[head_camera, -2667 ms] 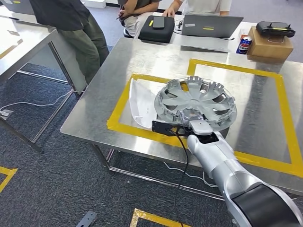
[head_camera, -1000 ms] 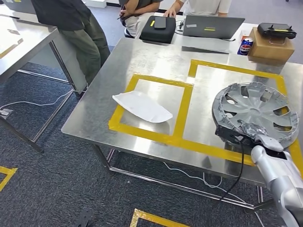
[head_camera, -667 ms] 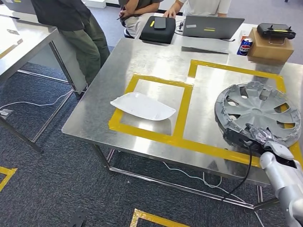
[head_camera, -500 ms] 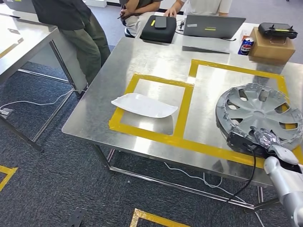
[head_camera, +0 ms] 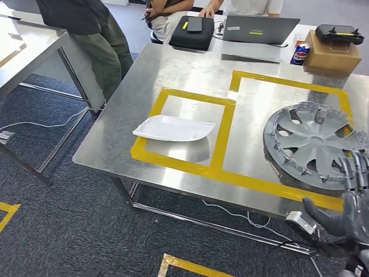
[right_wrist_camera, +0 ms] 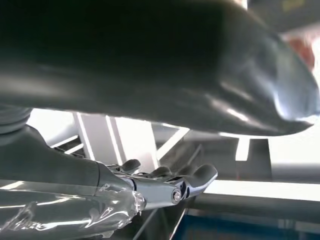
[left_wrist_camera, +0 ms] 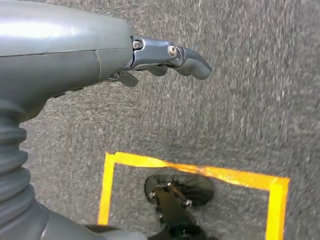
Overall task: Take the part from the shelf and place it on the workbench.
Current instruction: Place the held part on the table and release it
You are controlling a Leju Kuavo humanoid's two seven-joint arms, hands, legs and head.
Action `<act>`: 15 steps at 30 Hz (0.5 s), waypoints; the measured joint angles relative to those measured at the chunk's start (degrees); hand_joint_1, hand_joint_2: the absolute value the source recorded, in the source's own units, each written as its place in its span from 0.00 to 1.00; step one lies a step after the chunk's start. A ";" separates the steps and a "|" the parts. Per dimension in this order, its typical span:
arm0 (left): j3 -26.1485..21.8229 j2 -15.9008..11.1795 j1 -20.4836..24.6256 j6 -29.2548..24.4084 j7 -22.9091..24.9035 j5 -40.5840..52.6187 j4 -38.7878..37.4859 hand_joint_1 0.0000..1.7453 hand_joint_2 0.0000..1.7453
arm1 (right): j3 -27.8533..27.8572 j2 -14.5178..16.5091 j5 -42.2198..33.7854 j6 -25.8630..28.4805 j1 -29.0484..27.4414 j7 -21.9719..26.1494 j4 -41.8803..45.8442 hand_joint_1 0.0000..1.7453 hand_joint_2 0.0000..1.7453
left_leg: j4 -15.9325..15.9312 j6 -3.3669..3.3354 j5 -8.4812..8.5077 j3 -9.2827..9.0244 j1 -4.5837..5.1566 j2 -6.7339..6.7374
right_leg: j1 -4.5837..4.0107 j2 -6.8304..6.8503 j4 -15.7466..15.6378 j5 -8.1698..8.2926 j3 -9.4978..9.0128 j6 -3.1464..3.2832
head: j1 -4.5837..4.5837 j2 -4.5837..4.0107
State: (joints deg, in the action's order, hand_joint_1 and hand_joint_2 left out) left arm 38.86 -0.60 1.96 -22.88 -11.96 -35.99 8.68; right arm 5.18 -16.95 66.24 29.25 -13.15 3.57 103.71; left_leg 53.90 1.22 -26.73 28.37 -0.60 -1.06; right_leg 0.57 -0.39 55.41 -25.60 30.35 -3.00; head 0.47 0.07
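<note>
Wheel cover [head_camera: 315, 144] lies flat on bench [head_camera: 183, 75], just ahead of right hand [head_camera: 348, 202], fingers spread, released. Left hand [left_wrist_camera: 166, 55] hangs empty, farther off.

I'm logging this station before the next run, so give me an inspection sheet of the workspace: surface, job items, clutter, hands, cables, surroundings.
Surface: steel workbench marked with yellow tape squares.
Job's things: grey wheel cover lies flat in the right tape square, released.
Clutter: white tray in the left square; black case, laptop, cardboard box and can along the far edge.
Hands: right hand open, just off the cover's near rim; left hand empty, hanging over the carpet.
Cables: white cable on the floor at left.
Surroundings: people beyond the bench; second table at left.
</note>
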 joint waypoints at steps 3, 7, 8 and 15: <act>1.22 0.19 0.06 0.21 0.43 0.88 0.00 0.00 0.00 | 2.53 2.62 0.37 2.98 -3.54 1.66 5.44 0.00 0.00 | 0.00 0.00 0.00 -0.02 0.03 0.01 | 0.03 -0.04 -0.01 0.00 -0.01 0.00 | -0.02 0.00; 2.42 0.26 0.12 0.18 0.45 1.28 0.00 0.00 0.00 | 4.81 5.08 0.71 4.57 -6.55 2.84 9.87 0.00 0.00 | 0.00 0.00 0.00 -0.06 0.06 0.06 | 0.08 -0.11 -0.01 0.04 -0.02 -0.04 | -0.01 0.00; 2.57 0.26 0.15 0.17 0.44 1.29 0.00 0.00 0.00 | 5.18 5.48 0.74 4.62 -6.97 2.91 10.56 0.00 0.00 | 0.00 0.00 0.00 -0.07 0.07 0.07 | 0.08 -0.12 -0.01 0.04 -0.03 -0.04 | -0.01 0.00; 3.69 0.27 0.33 0.63 0.28 1.35 0.00 0.00 0.00 | 7.49 8.65 4.25 8.90 -8.31 6.49 14.01 0.00 0.00 | 0.00 0.00 0.01 -0.10 0.06 0.09 | 0.07 -0.14 -0.01 0.05 -0.03 -0.05 | 0.00 0.00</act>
State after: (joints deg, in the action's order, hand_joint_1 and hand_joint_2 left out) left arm 42.56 -0.32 2.29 -22.25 -11.68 -34.64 8.68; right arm 12.67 -8.30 70.49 38.15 -21.47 10.06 117.72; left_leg 53.90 1.21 -26.72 28.27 -0.54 -0.97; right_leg 0.64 -0.53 55.40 -25.55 30.32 -3.04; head 0.47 0.07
